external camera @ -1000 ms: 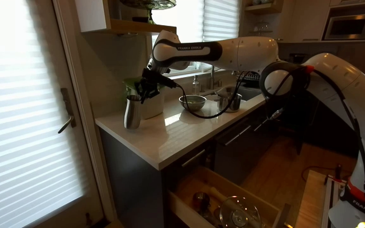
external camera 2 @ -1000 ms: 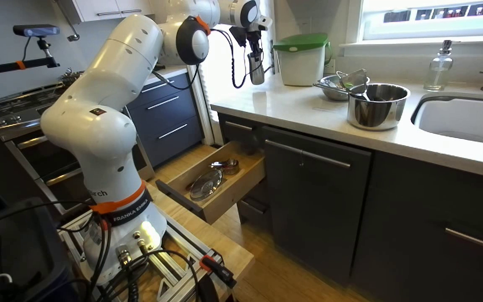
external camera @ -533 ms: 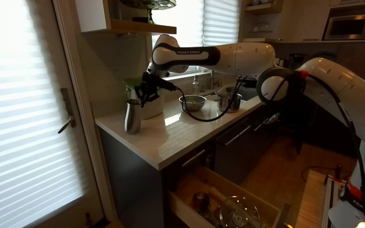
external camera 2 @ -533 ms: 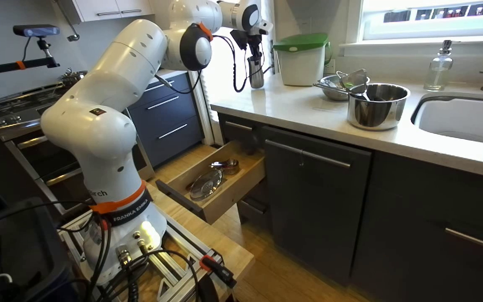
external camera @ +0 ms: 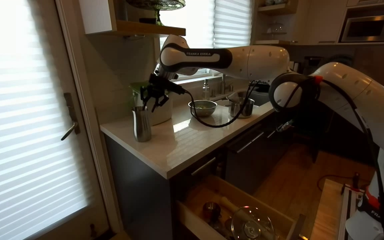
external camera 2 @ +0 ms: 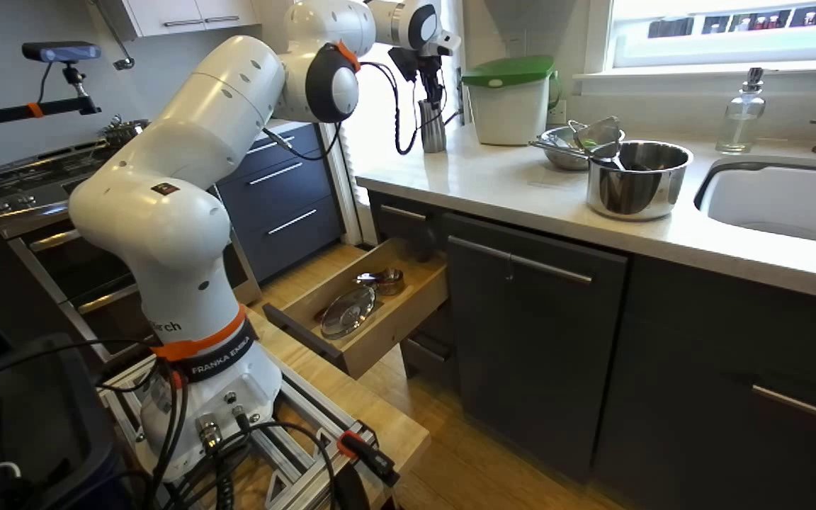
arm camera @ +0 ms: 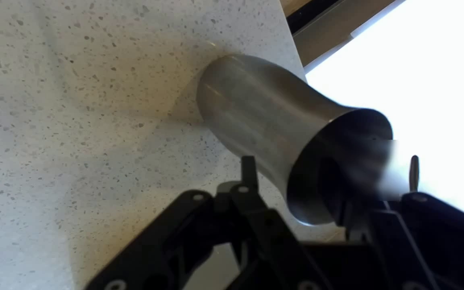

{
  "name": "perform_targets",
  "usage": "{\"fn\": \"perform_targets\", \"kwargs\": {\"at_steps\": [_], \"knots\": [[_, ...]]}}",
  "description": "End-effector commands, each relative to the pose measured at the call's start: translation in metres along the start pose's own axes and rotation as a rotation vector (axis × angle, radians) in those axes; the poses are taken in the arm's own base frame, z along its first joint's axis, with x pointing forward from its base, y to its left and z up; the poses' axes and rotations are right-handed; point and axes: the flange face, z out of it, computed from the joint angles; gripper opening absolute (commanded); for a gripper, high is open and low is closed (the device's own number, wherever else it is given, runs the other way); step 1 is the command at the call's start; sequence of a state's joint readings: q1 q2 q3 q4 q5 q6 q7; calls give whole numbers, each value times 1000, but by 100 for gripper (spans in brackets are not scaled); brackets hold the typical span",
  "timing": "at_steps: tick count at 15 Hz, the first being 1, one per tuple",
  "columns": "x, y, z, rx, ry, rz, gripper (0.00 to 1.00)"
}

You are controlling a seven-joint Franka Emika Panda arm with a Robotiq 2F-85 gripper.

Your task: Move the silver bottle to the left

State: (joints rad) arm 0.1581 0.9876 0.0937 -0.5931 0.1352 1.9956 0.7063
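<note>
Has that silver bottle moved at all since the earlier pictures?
Yes, downward: in an exterior view, the silver bottle sits lower relative to the green-lidded tub than a second ago.

And it's one silver bottle (external camera: 142,126), close to the end edge of the counter (external camera: 187,143); one arm (external camera: 208,58), with one gripper (external camera: 149,108) over it! Along the back edge we count one green-lidded tub (external camera 2: 509,110) and one soap dispenser (external camera 2: 742,120). One metal bowl (external camera: 208,112) between them, and one pot (external camera 2: 635,190) up by the front edge. Below that edge, one drawer (external camera 2: 408,315) pulled out, and in it, one glass lid (external camera 2: 348,312).
</note>
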Motion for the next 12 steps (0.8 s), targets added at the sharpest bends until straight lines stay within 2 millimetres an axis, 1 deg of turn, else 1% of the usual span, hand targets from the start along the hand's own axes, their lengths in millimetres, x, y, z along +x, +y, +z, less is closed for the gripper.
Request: {"fn": "perform_targets", "kwargs": {"at_steps": [1, 4, 5, 7, 9, 10, 12], "knots": [[0, -7, -17, 10, 7, -7, 75], [-2, -15, -32, 30, 19, -25, 97], [-3, -18, -37, 34, 30, -29, 100], [-6, -26, -56, 29, 56, -48, 100], [-15, -23, -80, -6, -37, -90, 100], [-23, -21, -94, -37, -93, -129, 100], [-36, -18, -124, -115, -148, -190, 100]]}}
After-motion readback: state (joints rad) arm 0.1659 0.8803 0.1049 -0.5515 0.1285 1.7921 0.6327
